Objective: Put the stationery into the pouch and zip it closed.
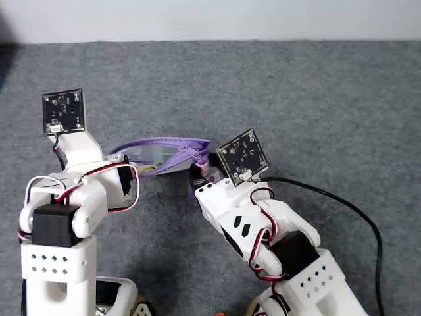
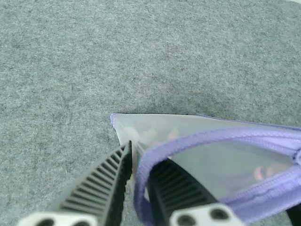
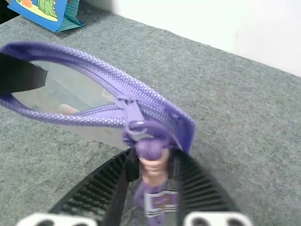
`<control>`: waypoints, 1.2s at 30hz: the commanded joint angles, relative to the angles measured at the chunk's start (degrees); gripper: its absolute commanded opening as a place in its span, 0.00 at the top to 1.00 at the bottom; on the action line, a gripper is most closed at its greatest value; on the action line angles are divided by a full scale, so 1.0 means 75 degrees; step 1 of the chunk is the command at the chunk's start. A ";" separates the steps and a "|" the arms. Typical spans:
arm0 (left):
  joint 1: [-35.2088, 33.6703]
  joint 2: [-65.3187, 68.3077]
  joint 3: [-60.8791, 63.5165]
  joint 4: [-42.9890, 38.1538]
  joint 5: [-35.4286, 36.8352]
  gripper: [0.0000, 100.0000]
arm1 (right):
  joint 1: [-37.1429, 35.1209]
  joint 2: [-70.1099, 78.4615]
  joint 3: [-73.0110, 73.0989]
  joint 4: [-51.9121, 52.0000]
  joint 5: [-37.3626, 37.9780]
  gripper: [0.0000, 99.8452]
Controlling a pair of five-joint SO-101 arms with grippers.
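A clear pouch (image 1: 161, 156) with a purple zipper is held up above the grey mat between the two arms, its mouth mostly open. My left gripper (image 2: 138, 162) is shut on the pouch's corner (image 2: 127, 132), pinching the clear wall and purple zipper tape. My right gripper (image 3: 150, 169) is shut on the purple zipper pull (image 3: 151, 162), with the slider (image 3: 131, 110) near the pouch's closed end. Pale shapes show faintly through the clear wall (image 2: 221, 160); what they are I cannot tell.
Grey carpet-like mat (image 1: 296, 99) covers the table, open on the far and right sides. A black cable (image 1: 342, 204) runs from the right arm across the mat. A blue and teal packet (image 3: 44, 12) lies far off near the wall.
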 commanded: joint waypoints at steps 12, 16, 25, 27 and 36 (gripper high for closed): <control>0.0012 -0.0059 -0.0404 0.0445 -0.0023 0.87 | 0.0018 -0.0158 -0.1125 0.0803 0.0445 0.99; 0.0012 -0.0059 -0.1166 0.1184 0.0363 0.79 | 0.0018 -0.0158 -0.1969 0.2045 0.0305 0.99; 0.0082 -0.0059 -0.3921 0.2180 0.0516 0.71 | 0.0064 -0.0076 -0.2755 0.2081 0.0082 0.99; 0.0094 -0.0059 -0.4437 0.2379 0.0504 0.70 | 0.0064 -0.0076 -0.2766 0.1823 0.0082 0.99; 0.1149 -0.1629 -0.3206 0.2391 -0.0035 0.72 | 0.0064 -0.0064 -0.3071 0.1659 0.0645 0.99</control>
